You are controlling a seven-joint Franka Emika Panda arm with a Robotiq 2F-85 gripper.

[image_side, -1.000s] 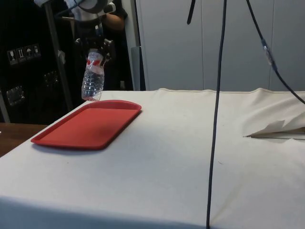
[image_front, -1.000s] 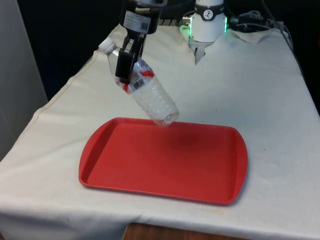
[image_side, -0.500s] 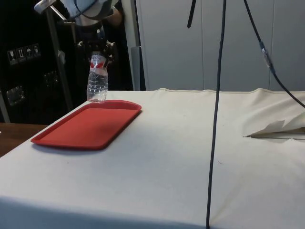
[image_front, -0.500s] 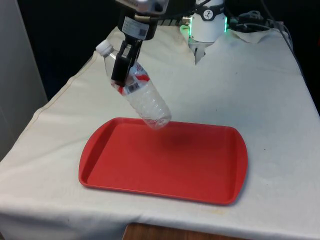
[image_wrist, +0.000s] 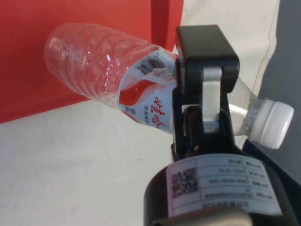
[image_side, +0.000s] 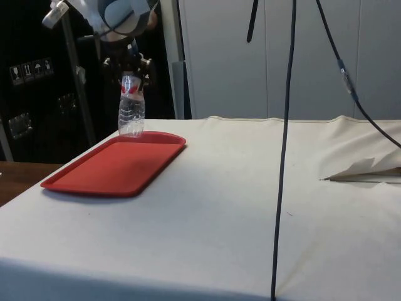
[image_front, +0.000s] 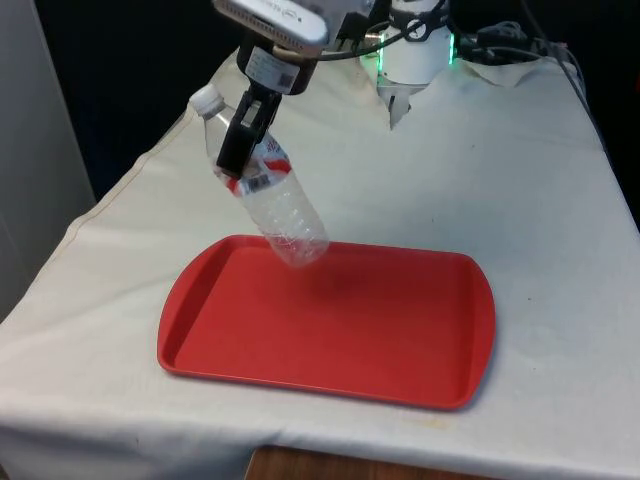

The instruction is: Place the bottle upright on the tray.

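Note:
A clear plastic bottle (image_front: 280,205) with a red-and-white label and a white cap hangs tilted in the air, cap up toward the front view's left, base down over the far edge of the red tray (image_front: 400,340). My black gripper (image_front: 243,140) is shut on the bottle's upper part near the label. In the side view the bottle (image_side: 131,113) looks nearly upright, its base just above the tray's (image_side: 106,172) far corner, with the gripper (image_side: 128,66) above it. The wrist view has the bottle (image_wrist: 103,70) held crosswise between the fingers (image_wrist: 203,89), over the tray (image_wrist: 61,19) edge.
The tray lies on the white cloth near the table's front edge. A black cable (image_side: 285,150) hangs down through the side view. A fold of cloth (image_side: 363,169) lies at the side view's right.
The bottle has swung more upright and shifted toward the front view's left, its base lowering toward the tray's far edge. The gripper stays shut on it.

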